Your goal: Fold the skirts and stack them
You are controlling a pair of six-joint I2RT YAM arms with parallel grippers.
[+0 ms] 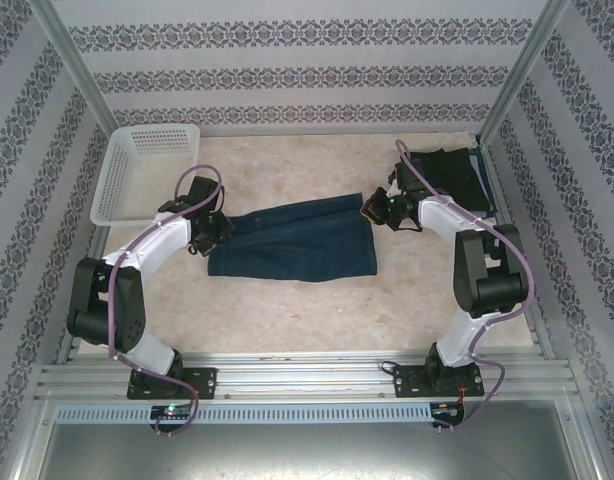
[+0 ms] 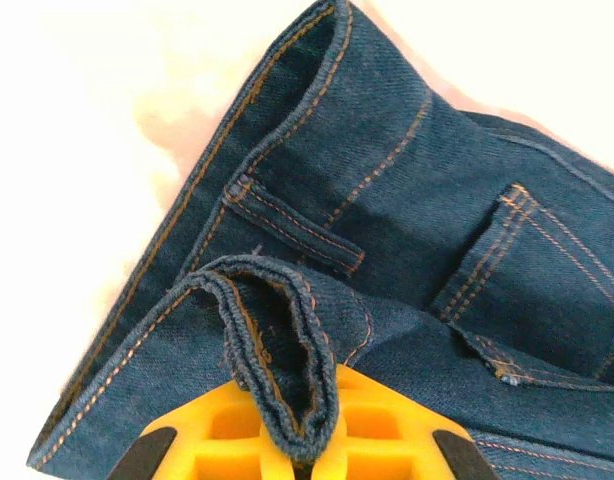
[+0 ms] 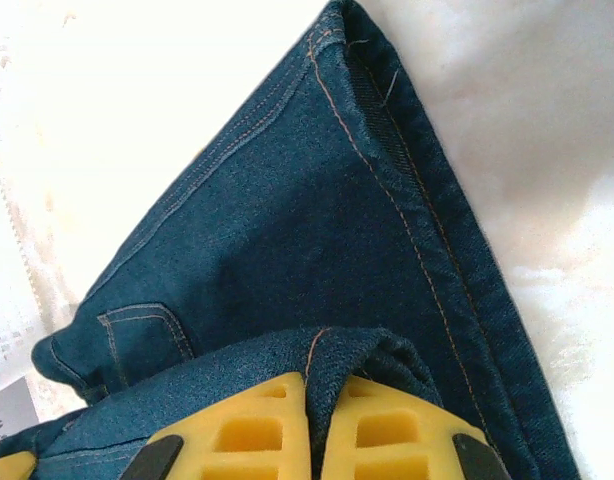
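Yellow fingers (image 2: 397,425) of the left gripper (image 2: 299,440) stand closed at the bottom of the left wrist view, pinching a bunched waistband edge of the dark blue denim skirt (image 2: 407,200). At the bottom of its own view the right gripper (image 3: 315,425) is likewise closed on a raised fold of denim near the hem end. Seen from overhead, the two grips sit at opposite ends of the skirt, which lies spread across the centre of the table (image 1: 287,320). A pile of dark cloth (image 1: 449,170) rests at upper right, and a white basket (image 1: 115,180) at upper left. Judgement: the first fold is in hand. The next move calls for carrying both ends over together, with edges aligned and no dragging.
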